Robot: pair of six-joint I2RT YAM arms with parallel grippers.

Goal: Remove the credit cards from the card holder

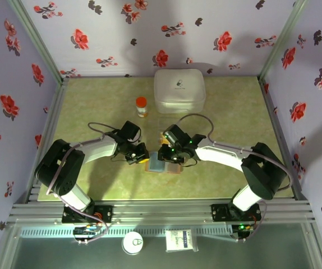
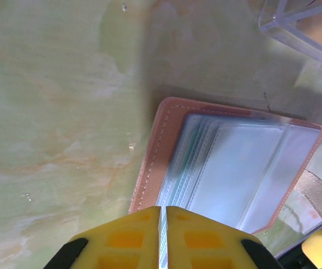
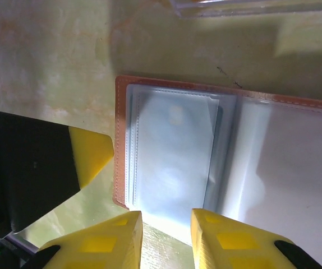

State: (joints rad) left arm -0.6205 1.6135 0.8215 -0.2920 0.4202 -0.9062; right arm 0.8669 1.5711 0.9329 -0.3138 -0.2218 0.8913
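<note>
While open, holder [image 2: 228,168] before left claw [image 2: 162,212]

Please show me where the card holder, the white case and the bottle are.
card holder [image 2: 151,162], left wrist view, brown border
white case [image 1: 179,89], top external view, lid centre
bottle [image 1: 142,101], top external view, orange cap

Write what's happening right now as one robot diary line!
scene: card holder lying open on table | left gripper: almost shut at its edge | right gripper: open over its edge
</note>
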